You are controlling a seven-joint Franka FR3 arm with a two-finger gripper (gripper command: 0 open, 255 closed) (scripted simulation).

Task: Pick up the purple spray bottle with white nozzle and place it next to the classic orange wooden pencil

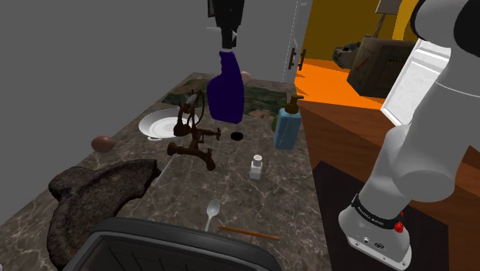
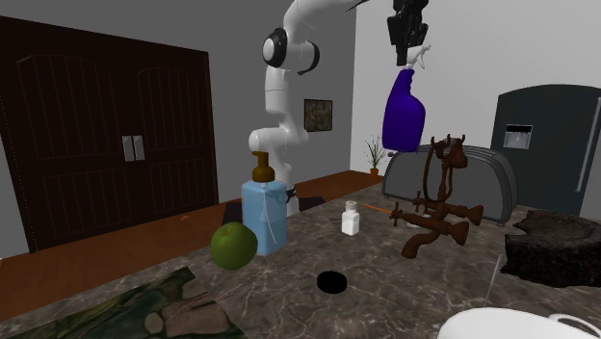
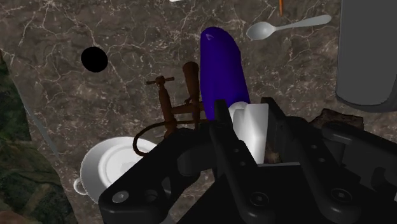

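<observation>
Purple spray bottle (image 1: 226, 96) hangs upright in mid-air above the marbled tabletop (image 1: 265, 196), over a brown metal fixture (image 1: 192, 137). The black end effector (image 1: 228, 38) pinches its white nozzle (image 3: 253, 130) from above. The orange pencil (image 1: 248, 232) lies well apart, beside a spoon (image 1: 211, 210).

"Where is the spray bottle (image 1: 226, 92)?"
"Up in the jaws, clear of the table (image 1: 285, 202), hanging over it close by the faucet (image 1: 192, 137)."
"What is around the faucet?"
"In the shoulder view the plate (image 1: 161, 123) lies to its left, the hole (image 1: 236, 135) just to its right and the soap dispenser (image 1: 288, 127) farther right."
"And the pencil (image 1: 248, 232)?"
"It's at the near edge, just beside the spoon (image 1: 211, 212) and well apart from the spray bottle. The small jar (image 1: 257, 166) stands between the pencil and the soap dispenser."
</observation>
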